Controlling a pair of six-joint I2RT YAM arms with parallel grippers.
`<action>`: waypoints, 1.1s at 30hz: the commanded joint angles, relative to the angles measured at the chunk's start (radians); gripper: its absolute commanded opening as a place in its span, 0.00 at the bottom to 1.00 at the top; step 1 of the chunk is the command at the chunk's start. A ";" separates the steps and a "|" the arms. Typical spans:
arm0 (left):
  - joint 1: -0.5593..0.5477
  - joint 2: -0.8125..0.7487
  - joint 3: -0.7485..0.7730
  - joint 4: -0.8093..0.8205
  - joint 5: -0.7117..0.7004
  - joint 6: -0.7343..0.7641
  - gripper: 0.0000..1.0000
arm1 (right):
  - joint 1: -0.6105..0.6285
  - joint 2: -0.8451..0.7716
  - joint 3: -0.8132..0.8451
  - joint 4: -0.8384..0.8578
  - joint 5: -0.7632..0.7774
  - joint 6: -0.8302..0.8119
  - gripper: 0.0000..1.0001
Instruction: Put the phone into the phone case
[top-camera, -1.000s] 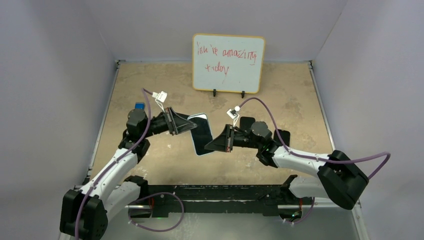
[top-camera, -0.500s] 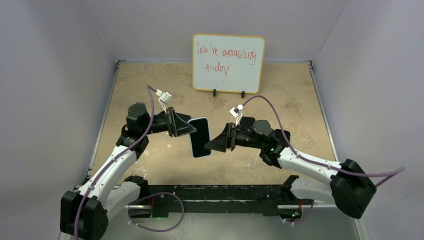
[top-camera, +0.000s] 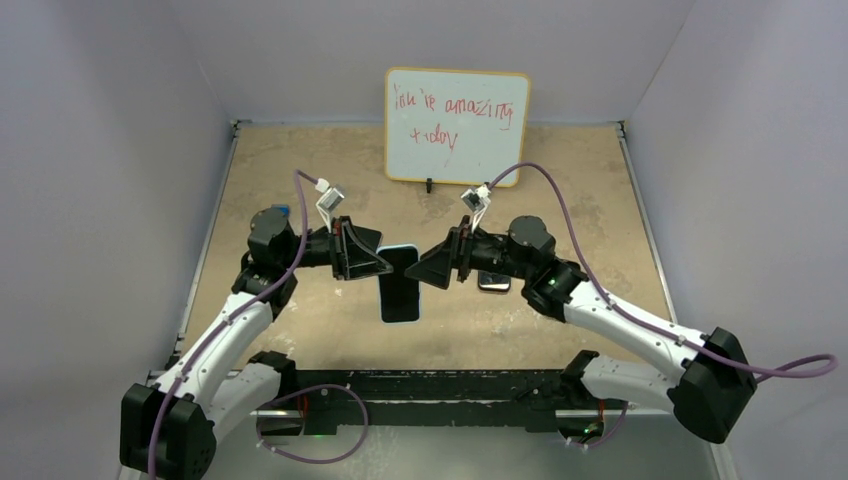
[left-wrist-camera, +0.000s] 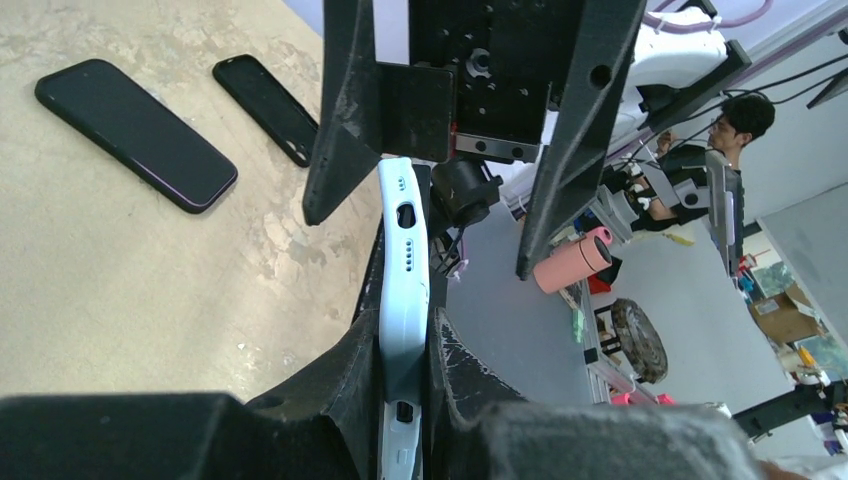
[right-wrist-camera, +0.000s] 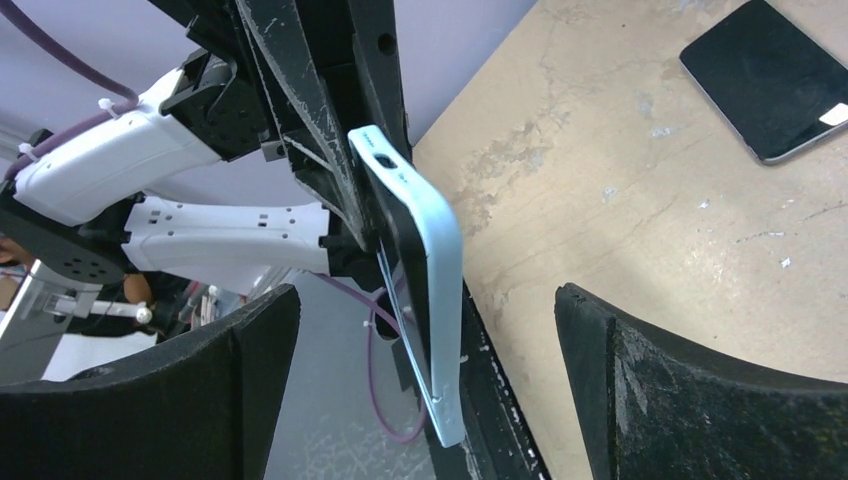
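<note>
The light blue phone case (top-camera: 400, 248) hangs above the table at the middle, its long axis running toward me. The phone (top-camera: 400, 290) lies inside it, black screen up. My left gripper (top-camera: 385, 262) is shut on the case's left long edge. In the left wrist view both fingers press the pale blue case (left-wrist-camera: 403, 260) edge-on. My right gripper (top-camera: 436, 268) stands open just to the right of it. In the right wrist view the case (right-wrist-camera: 445, 280) and the phone (right-wrist-camera: 403, 235) stand between the wide-apart fingers (right-wrist-camera: 250, 360), touching neither.
A whiteboard (top-camera: 456, 125) stands at the back. A dark phone (top-camera: 492, 282) lies on the table under the right wrist. The left wrist view shows a black phone and an empty black phone case lying flat. A small blue cube (top-camera: 281, 211) sits behind the left arm.
My right gripper has let go of the case and opened wide, pulling slightly back and away. The left gripper keeps its hold, and the case has swung to point straight toward me.
</note>
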 joint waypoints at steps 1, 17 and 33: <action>-0.008 -0.023 0.000 0.098 0.046 -0.026 0.00 | -0.003 0.038 0.076 0.016 -0.079 -0.066 0.95; -0.018 0.006 0.032 -0.080 -0.002 0.092 0.00 | -0.004 0.119 0.090 0.186 -0.122 0.028 0.35; -0.018 0.021 0.131 -0.445 -0.186 0.307 0.25 | -0.005 0.115 0.066 0.041 0.074 -0.022 0.00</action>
